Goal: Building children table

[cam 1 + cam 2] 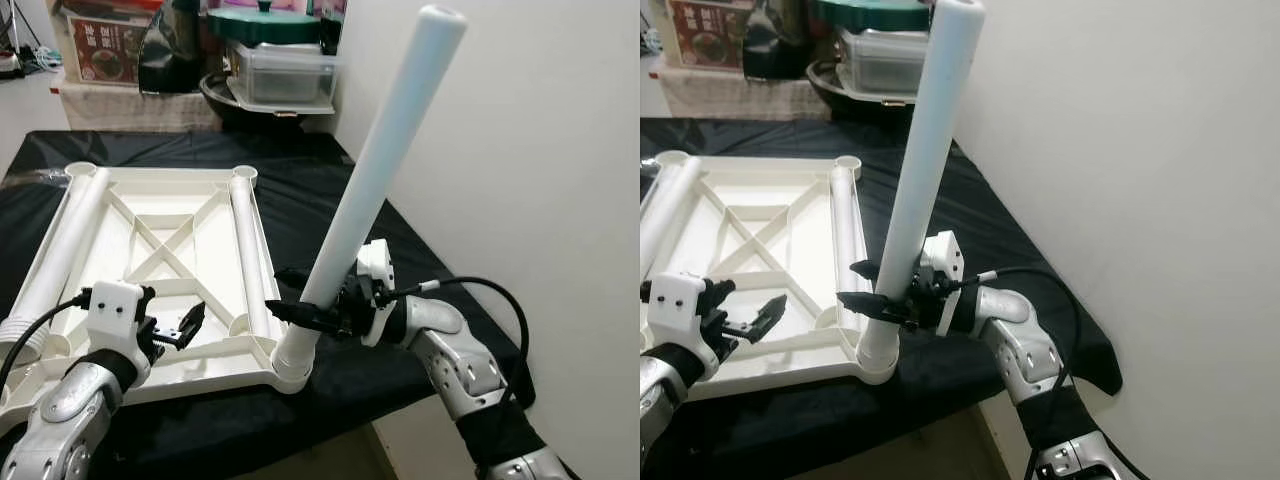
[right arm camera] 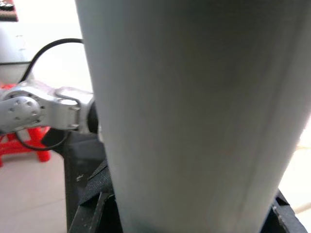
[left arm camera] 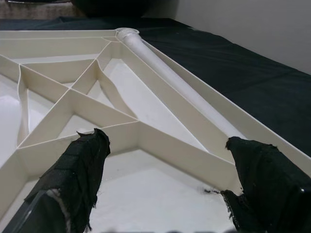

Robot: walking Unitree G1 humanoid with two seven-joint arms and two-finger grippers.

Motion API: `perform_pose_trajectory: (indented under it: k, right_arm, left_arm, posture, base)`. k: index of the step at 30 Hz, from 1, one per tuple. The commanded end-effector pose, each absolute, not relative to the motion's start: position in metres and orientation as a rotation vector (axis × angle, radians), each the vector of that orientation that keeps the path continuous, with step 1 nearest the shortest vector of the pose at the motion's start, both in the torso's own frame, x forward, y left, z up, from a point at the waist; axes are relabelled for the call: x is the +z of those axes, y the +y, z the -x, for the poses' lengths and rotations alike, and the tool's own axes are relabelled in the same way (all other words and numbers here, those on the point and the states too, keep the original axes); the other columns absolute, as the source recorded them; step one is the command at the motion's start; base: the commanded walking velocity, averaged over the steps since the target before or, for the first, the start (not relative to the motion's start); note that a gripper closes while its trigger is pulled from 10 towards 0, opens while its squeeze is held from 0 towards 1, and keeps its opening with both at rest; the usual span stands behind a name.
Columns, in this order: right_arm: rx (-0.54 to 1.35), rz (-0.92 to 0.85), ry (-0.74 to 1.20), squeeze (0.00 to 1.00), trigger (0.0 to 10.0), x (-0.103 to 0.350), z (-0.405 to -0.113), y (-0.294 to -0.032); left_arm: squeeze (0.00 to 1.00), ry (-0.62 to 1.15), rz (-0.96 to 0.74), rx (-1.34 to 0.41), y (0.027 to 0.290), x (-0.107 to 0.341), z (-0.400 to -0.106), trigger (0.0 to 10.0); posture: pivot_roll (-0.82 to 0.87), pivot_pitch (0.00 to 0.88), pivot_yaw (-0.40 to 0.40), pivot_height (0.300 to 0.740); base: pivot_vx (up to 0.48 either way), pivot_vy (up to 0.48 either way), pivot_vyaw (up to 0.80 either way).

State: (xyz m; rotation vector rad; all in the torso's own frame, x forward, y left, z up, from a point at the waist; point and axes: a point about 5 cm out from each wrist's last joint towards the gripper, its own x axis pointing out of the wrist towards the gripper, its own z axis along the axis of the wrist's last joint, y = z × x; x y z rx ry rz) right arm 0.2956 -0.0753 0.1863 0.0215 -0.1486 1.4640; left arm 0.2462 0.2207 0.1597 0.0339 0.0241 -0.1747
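Nearest the robot, the left pincer (image 1: 190, 328) hovers just above the near edge of the upturned cream tabletop (image 1: 150, 215), its two black fingers (image 3: 73, 179) spread apart with nothing between them, pointing across the ribbed underside toward the right. To the right of it, the right pincer (image 1: 305, 300) is clamped on the lower part of a white table leg (image 1: 385, 160) that stands in the near right corner socket (image 1: 292, 368) of the tabletop and leans up and to the right, toward the white wall (image 1: 540, 150). In the right wrist view this leg (image 2: 194, 111) sits very close against the camera. The tabletop lies upside down on a desk draped in black cloth (image 1: 330, 200), its cross ribs facing up. A second leg (image 1: 245, 250) lies flat along the right side of the tabletop, reaching to the far right corner socket, and a third leg (image 1: 60, 250) lies along the left side. Beyond the desk, at the far end, stand a clear lidded container (image 1: 280, 72), a green lid (image 1: 265, 22) above it, and a red printed box (image 1: 105, 45) to the left.
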Motion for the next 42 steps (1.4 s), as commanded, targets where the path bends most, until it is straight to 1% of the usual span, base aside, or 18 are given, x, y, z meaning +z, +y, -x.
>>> perform_pose_trajectory:
  k: [1, 2, 3, 11, 20, 21, 23, 25, 28, 29, 33, 34, 35, 36, 37, 38, 39, 42]
  right_arm:
    - [1.562, -0.021, -0.006, 0.00, 0.0, 0.162, -0.290, -0.071]
    - [1.562, -0.021, -0.006, 0.00, 0.0, 0.162, -0.290, -0.071]
    - [1.647, 0.058, 0.010, 0.00, 0.0, 0.165, -0.296, -0.069]
    - [1.753, 0.087, 0.023, 0.00, 0.0, 0.174, -0.298, -0.063]
    - [1.772, 0.063, 0.027, 0.00, 0.0, 0.174, -0.297, -0.063]
    - [1.732, 0.028, 0.015, 0.00, 0.0, 0.174, -0.300, -0.063]
    - [1.732, 0.028, 0.015, 0.00, 0.0, 0.174, -0.300, -0.063]
    - [1.399, -0.057, -0.048, 0.00, 0.0, 0.173, -0.319, -0.061]
    - [1.399, -0.057, -0.048, 0.00, 0.0, 0.173, -0.319, -0.061]
    - [1.196, -0.110, -0.065, 0.00, 0.0, 0.167, -0.328, -0.063]
    - [1.196, -0.110, -0.065, 0.00, 0.0, 0.167, -0.328, -0.063]
    - [0.937, -0.177, -0.059, 0.00, 0.0, 0.157, -0.336, -0.071]
    - [0.743, -0.217, -0.063, 0.00, 0.0, 0.148, -0.338, -0.079]
    - [0.743, -0.217, -0.063, 0.00, 0.0, 0.148, -0.338, -0.079]
    - [0.628, -0.240, -0.064, 0.00, 0.0, 0.143, -0.338, -0.085]
    - [0.628, -0.240, -0.064, 0.00, 0.0, 0.143, -0.338, -0.085]
    - [0.545, -0.224, -0.083, 0.00, 0.0, 0.142, -0.337, -0.089]
    - [0.501, -0.209, -0.095, 0.00, 0.0, 0.142, -0.335, -0.090]
  left_arm:
    - [0.00, 0.037, -0.025, -0.176, 0.221, 0.158, -0.243, 10.0]
    - [0.00, 0.037, -0.025, -0.176, 0.221, 0.158, -0.243, 10.0]
    - [0.00, 0.040, -0.026, -0.171, 0.223, 0.158, -0.241, 10.0]
    - [0.00, 0.043, -0.013, -0.175, 0.221, 0.156, -0.239, 10.0]
    - [0.00, 0.046, -0.003, -0.176, 0.220, 0.154, -0.238, 10.0]
    - [0.00, 0.048, 0.001, -0.176, 0.219, 0.153, -0.238, 10.0]
    - [0.00, 0.048, 0.001, -0.176, 0.219, 0.153, -0.238, 10.0]
    - [0.00, 0.050, 0.011, -0.174, 0.219, 0.152, -0.239, 10.0]
    - [0.00, 0.050, 0.011, -0.174, 0.219, 0.152, -0.239, 10.0]
    - [0.00, 0.052, 0.015, -0.173, 0.219, 0.151, -0.240, 10.0]
    - [0.00, 0.052, 0.015, -0.173, 0.219, 0.151, -0.240, 10.0]
    - [0.00, 0.054, 0.017, -0.175, 0.218, 0.150, -0.241, 10.0]
    - [0.00, 0.055, 0.016, -0.178, 0.218, 0.151, -0.243, 10.0]
    - [0.00, 0.055, 0.016, -0.178, 0.218, 0.151, -0.243, 10.0]
    - [0.00, 0.055, 0.016, -0.180, 0.218, 0.151, -0.244, 10.0]
    - [0.00, 0.055, 0.016, -0.180, 0.218, 0.151, -0.244, 10.0]
    - [0.00, 0.054, 0.015, -0.181, 0.219, 0.151, -0.245, 10.0]
    - [0.00, 0.054, 0.012, -0.182, 0.219, 0.151, -0.246, 10.0]
  posture:
    - [0.19, 0.000, -0.189, 0.740]
    - [0.19, 0.000, -0.189, 0.740]
    - [0.20, 0.000, -0.197, 0.740]
    - [0.20, 0.000, -0.208, 0.740]
    - [0.20, 0.000, -0.212, 0.740]
    - [0.19, 0.000, -0.210, 0.740]
    - [0.19, 0.000, -0.210, 0.740]
    - [0.18, 0.000, -0.202, 0.740]
    - [0.18, 0.000, -0.202, 0.740]
    - [0.17, 0.000, -0.191, 0.740]
    - [0.17, 0.000, -0.191, 0.740]
    - [0.16, 0.000, -0.178, 0.740]
    - [0.16, 0.000, -0.165, 0.740]
    - [0.16, 0.000, -0.165, 0.740]
    - [0.16, 0.000, -0.164, 0.740]
    - [0.16, 0.000, -0.164, 0.740]
    - [0.15, 0.000, -0.159, 0.740]
    - [0.15, 0.000, -0.153, 0.740]
  base:
    - [0.000, 0.000, 0.00]
    - [0.000, 0.000, 0.00]
    - [0.000, 0.000, 0.00]
    - [0.000, 0.000, 0.00]
    - [0.000, 0.000, 0.00]
    - [0.000, 0.000, 0.00]
    - [0.000, 0.000, 0.00]
    - [0.000, 0.000, 0.00]
    - [0.000, 0.000, 0.00]
    - [0.000, 0.000, 0.00]
    - [0.000, 0.000, 0.00]
    - [0.000, 0.000, 0.00]
    - [0.000, 0.000, 0.00]
    - [0.000, 0.000, 0.00]
    - [0.000, 0.000, 0.00]
    - [0.000, 0.000, 0.00]
    - [0.000, 0.000, 0.00]
    - [0.000, 0.000, 0.00]
